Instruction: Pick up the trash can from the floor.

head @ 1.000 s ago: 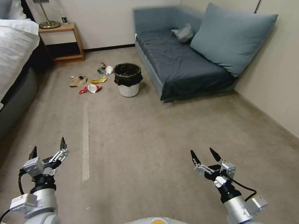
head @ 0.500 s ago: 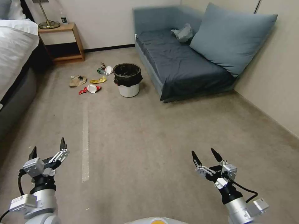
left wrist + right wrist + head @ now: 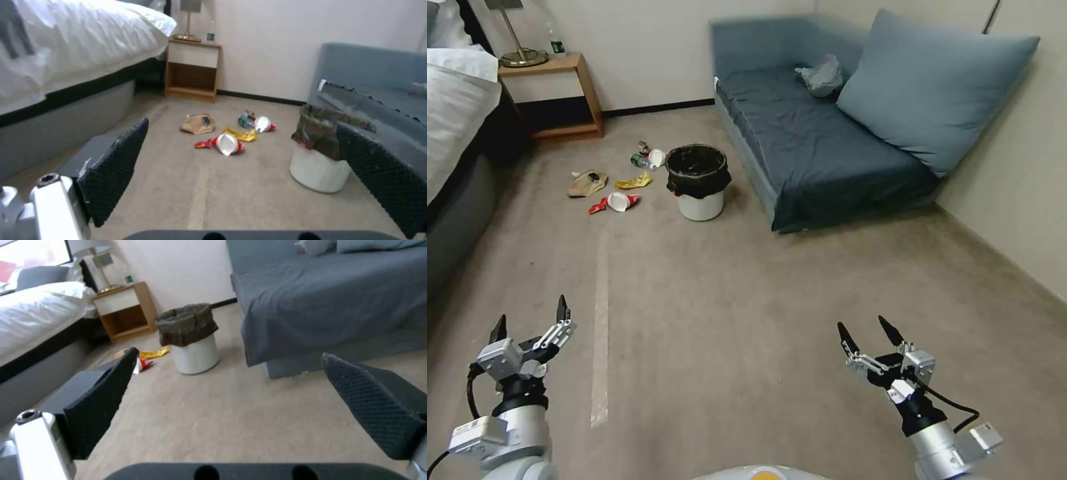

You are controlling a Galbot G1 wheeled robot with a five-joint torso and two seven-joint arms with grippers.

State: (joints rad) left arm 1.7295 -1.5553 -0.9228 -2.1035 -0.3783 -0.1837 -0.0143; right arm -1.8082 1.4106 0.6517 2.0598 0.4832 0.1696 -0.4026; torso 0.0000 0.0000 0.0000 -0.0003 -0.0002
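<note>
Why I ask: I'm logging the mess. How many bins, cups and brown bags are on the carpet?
Bins: 1, the trash can
Cups: 2, near cup and far cup
Brown bags: 1, brown bag
Total: 4

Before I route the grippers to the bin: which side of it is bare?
The round white plastic trash can with black liner has bare beige carpet on its near side, toward the open left gripper and open right gripper. Scattered litter crowds its left; the blue-grey sofa hems its right.
</note>
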